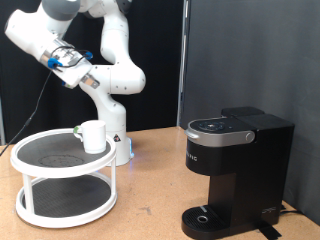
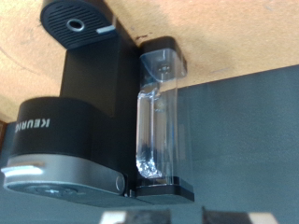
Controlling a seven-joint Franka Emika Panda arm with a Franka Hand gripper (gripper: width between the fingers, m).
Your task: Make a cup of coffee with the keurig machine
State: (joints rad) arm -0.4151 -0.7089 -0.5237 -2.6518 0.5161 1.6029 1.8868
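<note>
The white mug (image 1: 93, 136) stands on the top tier of a white round two-tier stand (image 1: 30, 160) at the exterior view's left. The black Keurig machine (image 1: 235, 165) stands at the exterior view's right with its lid down and its round drip base (image 1: 205, 218) bare. My gripper (image 1: 88, 76) is raised high at the exterior view's upper left, above the stand and apart from both the mug and the machine. It holds nothing that shows. The wrist view shows the Keurig (image 2: 84, 103) and its clear water tank (image 2: 159, 121) from afar; the mug is out of that view, and my fingertips show at its bottom edge.
The wooden table (image 1: 150, 195) carries the stand and the machine, with a gap between them. A black curtain (image 1: 240, 50) hangs behind. The robot's white base (image 1: 118, 145) stands just behind the stand.
</note>
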